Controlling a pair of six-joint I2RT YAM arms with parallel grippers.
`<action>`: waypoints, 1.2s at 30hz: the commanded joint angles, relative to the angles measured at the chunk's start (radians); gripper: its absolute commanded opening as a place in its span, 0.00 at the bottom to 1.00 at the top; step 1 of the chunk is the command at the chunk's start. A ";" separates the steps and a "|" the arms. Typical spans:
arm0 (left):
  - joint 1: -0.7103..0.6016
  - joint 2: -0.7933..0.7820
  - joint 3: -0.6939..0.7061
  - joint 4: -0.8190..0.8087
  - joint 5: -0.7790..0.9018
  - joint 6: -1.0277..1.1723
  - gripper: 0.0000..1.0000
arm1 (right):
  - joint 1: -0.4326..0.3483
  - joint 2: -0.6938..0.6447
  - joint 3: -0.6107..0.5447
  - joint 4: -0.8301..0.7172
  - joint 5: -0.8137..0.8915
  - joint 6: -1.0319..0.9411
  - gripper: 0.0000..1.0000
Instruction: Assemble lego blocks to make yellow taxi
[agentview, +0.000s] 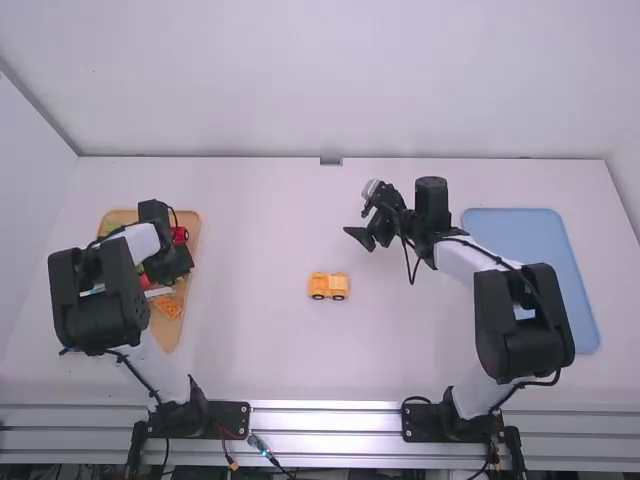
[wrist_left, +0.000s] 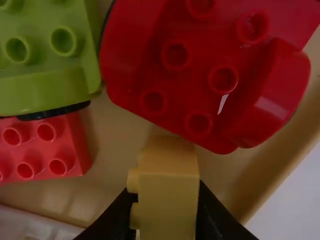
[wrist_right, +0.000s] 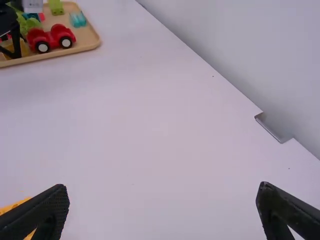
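See, nearest, a yellow wheeled base down on the table, looking ready to build on, then swing to nine o'clock from there, into the wooden tray, and find the left gripper pinching a yellow block beside a red wheeled base. Farther out, at one o'clock from that same yellow base, spot the right gripper, spread wide around nothing. Call it early going, probably: already started with the wheels, now to carry over that block, stack it and finish the upper body.
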 joint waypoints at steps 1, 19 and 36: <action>0.007 0.007 -0.031 -0.015 -0.001 0.008 0.25 | -0.002 -0.005 0.004 0.000 -0.009 0.008 0.99; -0.117 -0.307 -0.004 -0.006 -0.084 0.149 0.03 | -0.054 -0.005 0.074 -0.013 -0.075 0.402 0.99; -0.679 -0.479 -0.238 0.542 0.177 0.918 0.02 | -0.005 0.009 0.251 -0.396 -0.204 0.430 0.99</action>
